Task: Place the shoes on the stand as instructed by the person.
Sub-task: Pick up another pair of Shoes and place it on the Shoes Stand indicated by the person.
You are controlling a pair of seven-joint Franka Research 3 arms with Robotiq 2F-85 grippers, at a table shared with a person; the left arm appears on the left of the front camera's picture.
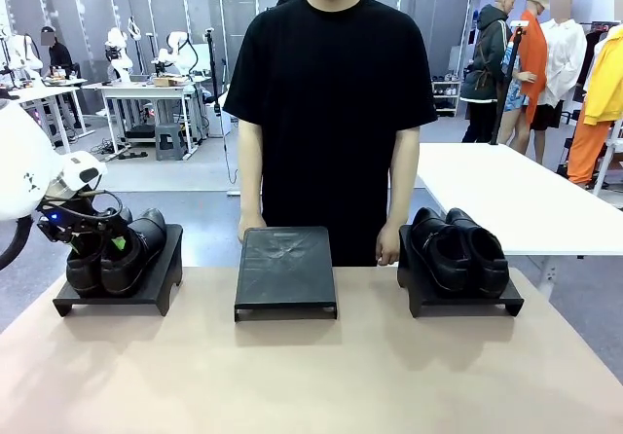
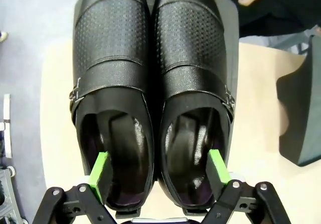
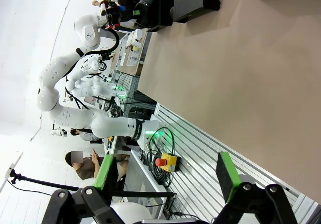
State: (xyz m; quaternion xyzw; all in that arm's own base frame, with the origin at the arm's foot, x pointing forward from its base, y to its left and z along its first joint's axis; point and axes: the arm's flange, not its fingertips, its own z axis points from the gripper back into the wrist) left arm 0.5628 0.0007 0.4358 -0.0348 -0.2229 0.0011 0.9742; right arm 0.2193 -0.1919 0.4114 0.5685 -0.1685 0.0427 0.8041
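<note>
left end effector (image 2: 158, 174) spread, one pad dipped into each of the left pair of shoes (image 2: 153, 83) on its stand (image 1: 122, 283). grasp step; next needs squeezing together, then lifting toward middle stand (image 1: 285, 271).

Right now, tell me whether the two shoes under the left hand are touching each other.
Touching. In the left wrist view, the left shoe and right shoe press side by side along their inner edges, no gap between them.

In the left wrist view the toes of the left pair of shoes (image 2: 155, 83) are cut off by the top edge. The left hand (image 2: 159, 173) has its green fingertips (image 2: 99, 170) partly hidden inside the shoe openings. In the front view this hand (image 1: 97, 242) is plainly visible above the shoes.
</note>
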